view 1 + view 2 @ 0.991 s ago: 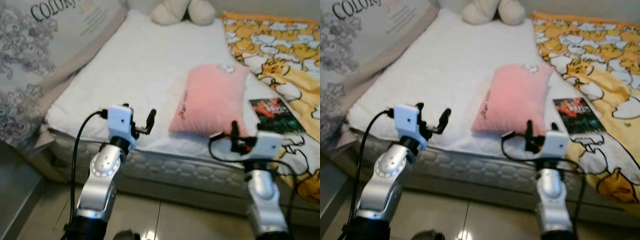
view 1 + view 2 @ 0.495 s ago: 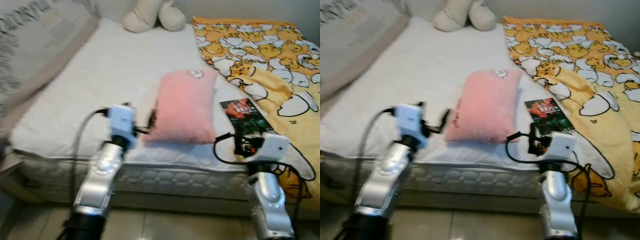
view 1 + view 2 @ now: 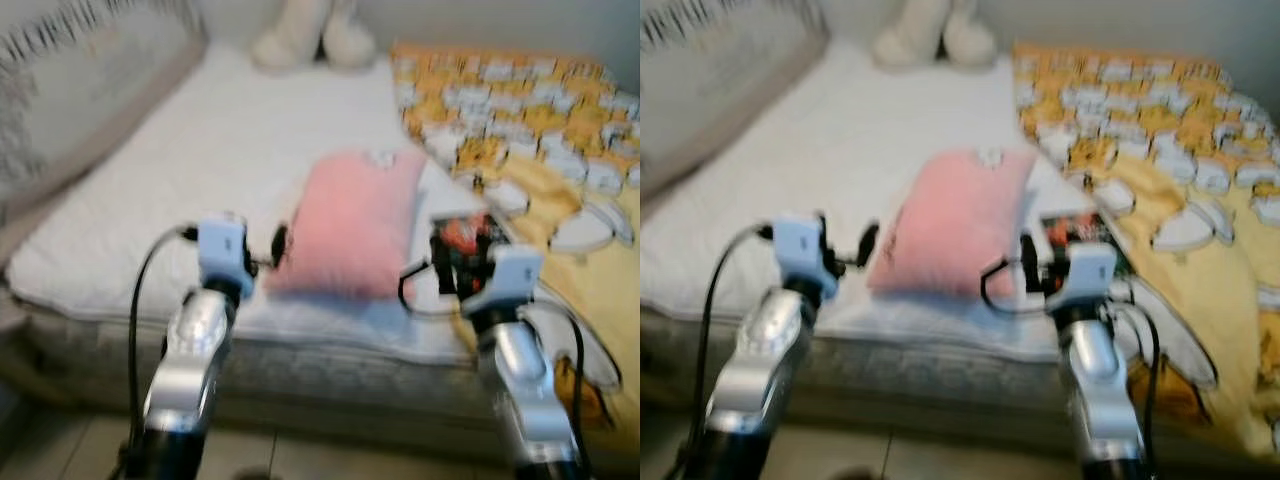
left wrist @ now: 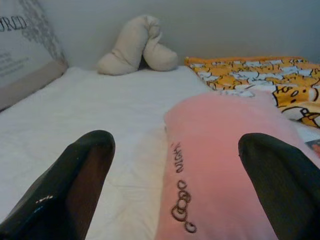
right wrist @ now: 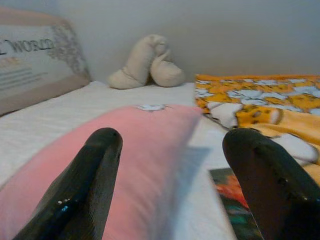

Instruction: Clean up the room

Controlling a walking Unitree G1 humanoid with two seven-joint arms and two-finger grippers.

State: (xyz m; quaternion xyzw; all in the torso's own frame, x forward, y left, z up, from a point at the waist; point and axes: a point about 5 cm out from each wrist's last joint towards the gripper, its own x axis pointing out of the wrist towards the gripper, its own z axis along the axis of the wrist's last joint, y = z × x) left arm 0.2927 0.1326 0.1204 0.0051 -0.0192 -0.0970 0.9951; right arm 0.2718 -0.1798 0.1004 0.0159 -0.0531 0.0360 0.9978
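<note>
Lying on the white bed (image 3: 190,180) — a plump pink pillow (image 3: 352,225), embroidered.

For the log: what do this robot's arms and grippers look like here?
Both arms are silver metal with rounded joints, each topped by a pale boxy wrist module. A black cable loops from each module down the arm. The left gripper and right gripper each have two black fingers; in the wrist views the fingers look thick, rounded and glossy. No markings can be made out in the blur.

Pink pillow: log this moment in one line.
pink pillow on bed | left gripper open, at its near edge | right gripper open, pillow/book side
</note>
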